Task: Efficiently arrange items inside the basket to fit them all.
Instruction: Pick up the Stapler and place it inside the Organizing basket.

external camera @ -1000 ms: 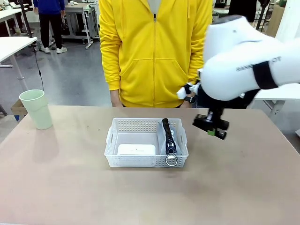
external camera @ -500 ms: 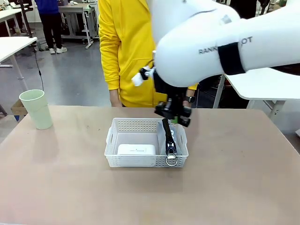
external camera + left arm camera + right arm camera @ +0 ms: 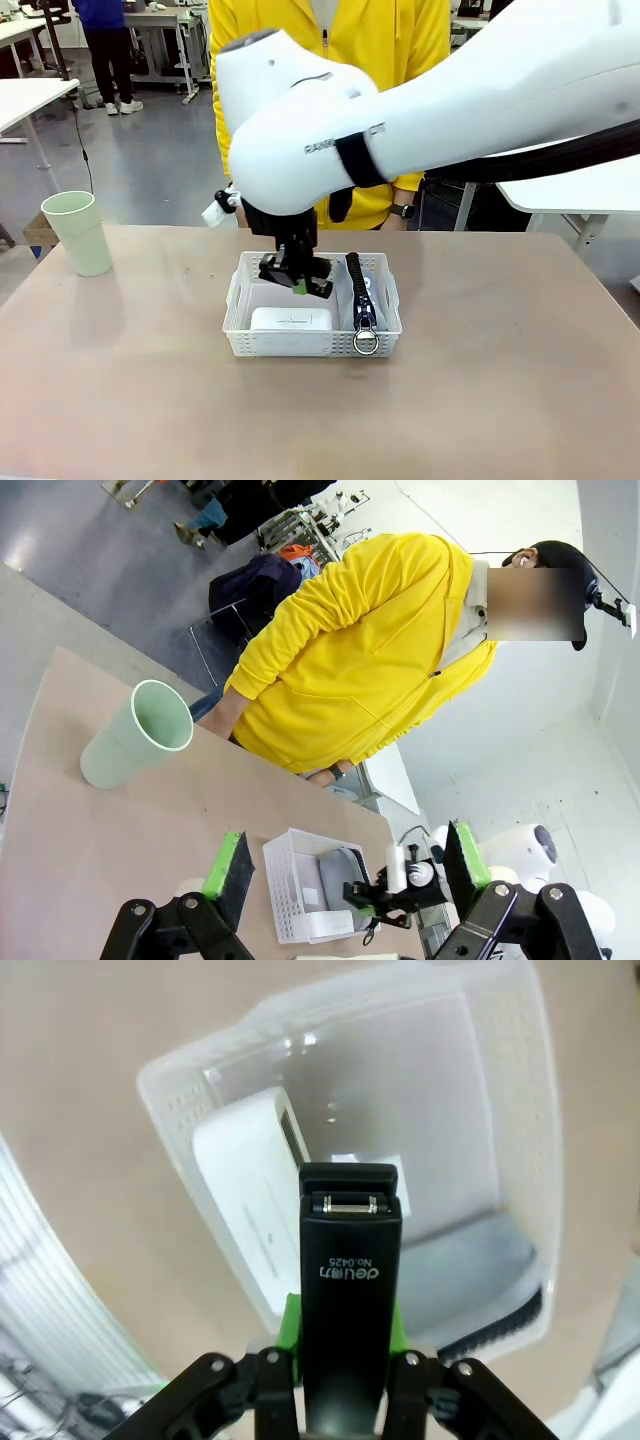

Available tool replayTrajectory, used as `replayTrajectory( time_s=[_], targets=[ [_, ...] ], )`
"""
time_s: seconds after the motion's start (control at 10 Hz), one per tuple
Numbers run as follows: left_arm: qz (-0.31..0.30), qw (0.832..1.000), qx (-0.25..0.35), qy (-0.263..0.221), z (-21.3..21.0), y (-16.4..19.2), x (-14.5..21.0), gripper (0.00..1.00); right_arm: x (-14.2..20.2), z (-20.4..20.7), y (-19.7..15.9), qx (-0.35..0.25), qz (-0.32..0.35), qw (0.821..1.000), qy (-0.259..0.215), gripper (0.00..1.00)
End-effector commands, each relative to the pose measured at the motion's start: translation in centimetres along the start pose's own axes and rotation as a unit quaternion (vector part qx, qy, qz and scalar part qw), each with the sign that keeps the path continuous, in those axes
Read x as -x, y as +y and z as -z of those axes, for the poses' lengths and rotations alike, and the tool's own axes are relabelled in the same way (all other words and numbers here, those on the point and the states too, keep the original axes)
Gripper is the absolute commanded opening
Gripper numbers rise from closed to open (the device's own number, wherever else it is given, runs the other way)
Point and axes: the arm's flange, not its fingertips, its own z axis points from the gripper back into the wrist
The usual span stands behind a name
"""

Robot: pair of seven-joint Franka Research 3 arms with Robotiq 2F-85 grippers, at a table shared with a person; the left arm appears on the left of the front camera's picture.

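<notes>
Lying in the basket (image 3: 232, 300): white box (image 3: 290, 319) and grey pouch (image 3: 376, 302); right fingers (image 3: 272, 1390) pinching black stapler (image 3: 348, 1290) above; left fingers (image 3: 228, 870) spread.

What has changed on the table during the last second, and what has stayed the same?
The right tool, shut on the black stapler, moved leftward from the right of the basket to above it, near the white box. Nothing was let go. Basket, box, grey pouch and green cup stayed put.

The small black stapler (image 3: 348, 1260) bears grey print, upside down here: "deli" and "No.0425"; lettering on the white arm (image 3: 330, 147) is too partial to read
</notes>
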Motion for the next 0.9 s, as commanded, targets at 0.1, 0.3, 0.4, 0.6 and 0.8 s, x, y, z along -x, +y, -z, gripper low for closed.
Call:
replayTrajectory(
  time_s=[0.1, 0.3, 0.4, 0.6, 0.8],
  targets=[
    [0.009, 1.0, 0.013, -0.009, 0.1, 0.0, 0.4, 1.0, -2.9, 1.3, -1.7, 0.017, -0.015, 1.0, 0.004, 0.37],
    [0.009, 1.0, 0.013, -0.009, 0.1, 0.0, 0.4, 1.0, -1.4, 0.4, -2.2, 0.061, 0.031, 0.997, 0.024, 0.37],
    [0.009, 1.0, 0.013, -0.009, 0.1, 0.0, 0.4, 1.0, -2.7, 2.4, -1.5, -0.001, -0.007, 1.0, 0.002, 0.37],
    [0.009, 1.0, 0.013, -0.009, 0.1, 0.0, 0.4, 1.0, -2.3, 2.0, -2.4, 0.016, 0.003, 1.0, 0.006, 0.37],
    [0.009, 1.0, 0.013, -0.009, 0.1, 0.0, 0.4, 1.0, -2.8, 3.1, -3.5, -0.01, -0.005, 1.0, 0.006, 0.37]
  ],
)
